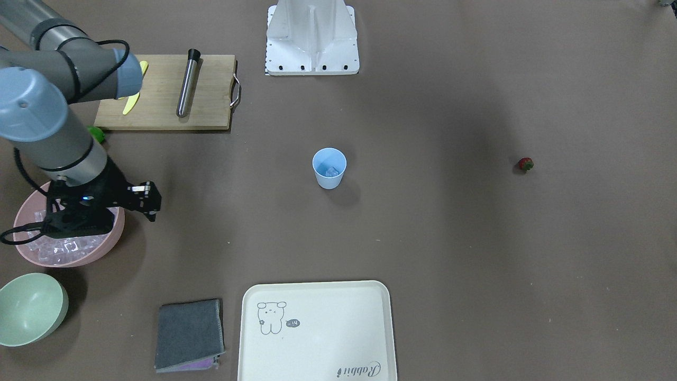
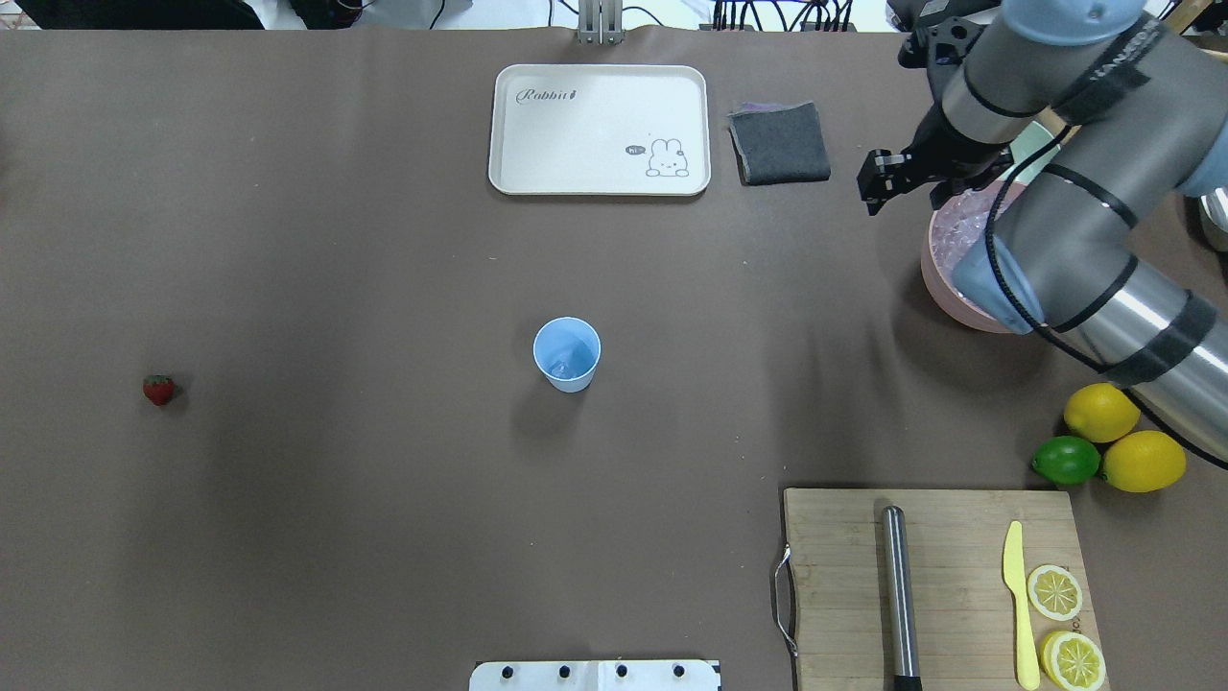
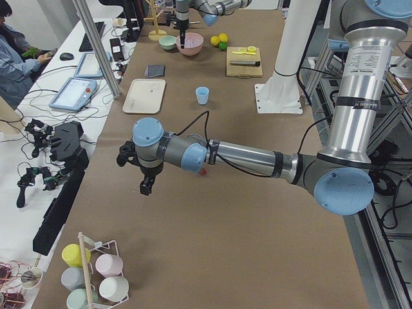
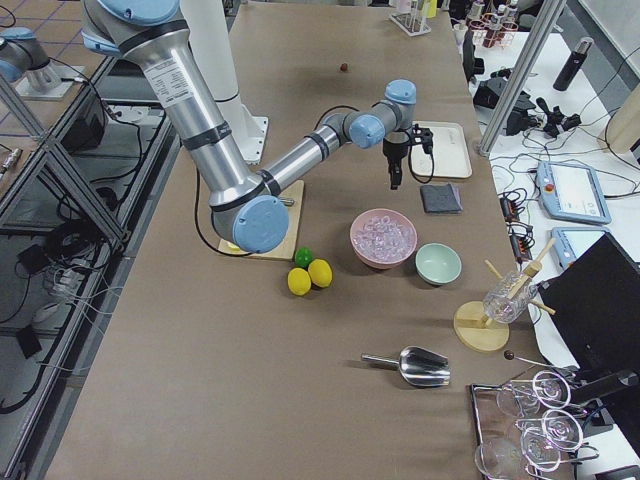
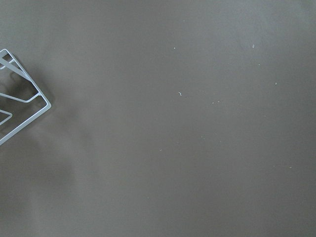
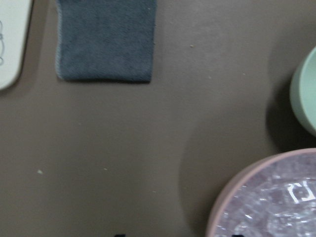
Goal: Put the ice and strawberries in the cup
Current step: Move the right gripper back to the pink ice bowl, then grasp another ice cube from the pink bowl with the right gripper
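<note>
The light blue cup [image 1: 329, 168] stands upright mid-table with an ice cube [image 2: 567, 365] in it. More ice [image 1: 63, 248] fills the pink bowl [image 2: 935, 274], whose rim shows in the right wrist view [image 6: 232, 195]. My right gripper [image 2: 873, 197] hangs just beside that bowl's rim on the cup's side. Its tips barely show, spread apart, with nothing between them. The strawberry [image 1: 525, 164] lies alone on the table far on the other side [image 2: 158, 389]. My left gripper [image 3: 147, 183] shows only in the exterior left view, beyond the strawberry; I cannot tell whether it is open.
A cream tray [image 2: 600, 130] and a grey cloth [image 2: 779, 144] lie at the far edge. A pale green bowl [image 1: 29, 309] sits by the pink one. A cutting board [image 2: 931, 585] holds a metal cylinder, a yellow knife and lemon slices. Two lemons and a lime [image 2: 1065, 461] lie beside it.
</note>
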`<state>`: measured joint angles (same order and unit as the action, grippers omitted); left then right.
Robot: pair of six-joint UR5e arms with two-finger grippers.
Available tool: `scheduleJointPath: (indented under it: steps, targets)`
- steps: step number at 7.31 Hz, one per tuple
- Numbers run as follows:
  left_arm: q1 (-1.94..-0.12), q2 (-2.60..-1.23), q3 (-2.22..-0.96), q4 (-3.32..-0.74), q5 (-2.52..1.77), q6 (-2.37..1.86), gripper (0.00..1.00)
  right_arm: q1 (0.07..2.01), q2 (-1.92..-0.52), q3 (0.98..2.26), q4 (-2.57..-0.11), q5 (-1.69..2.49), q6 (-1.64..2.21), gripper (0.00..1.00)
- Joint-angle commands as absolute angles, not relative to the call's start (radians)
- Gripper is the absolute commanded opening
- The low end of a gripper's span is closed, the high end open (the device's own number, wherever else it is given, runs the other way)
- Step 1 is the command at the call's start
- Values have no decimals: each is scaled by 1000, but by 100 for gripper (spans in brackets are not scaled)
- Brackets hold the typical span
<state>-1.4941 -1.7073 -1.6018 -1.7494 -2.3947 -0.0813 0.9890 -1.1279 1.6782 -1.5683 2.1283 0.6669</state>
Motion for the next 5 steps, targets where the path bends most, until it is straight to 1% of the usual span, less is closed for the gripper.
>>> scheduleJointPath:
  steps: [1,2,3,4,5]
  targets:
    - [-1494,-1706,-1598,-1764,-2395,-83,98,1054,-1270,1730,-1568,2172,479,79]
    - [-1494,-1704,-1598,-1764,-2395,-81,98,1052,-1311,1723,-1518,2169,474,79]
    - [-1494,-1704,-1598,-1766,-2395,-81,98,1051,-1397,1689,-1347,2171,476,80]
    - [-1494,-1706,-1600,-1766,-2395,-81,98,1051,-1422,1618,-1174,2177,489,80]
    - [-1494,-1707,-1598,-1766,-2395,-81,98,1046,-1411,1583,-1143,2178,505,80]
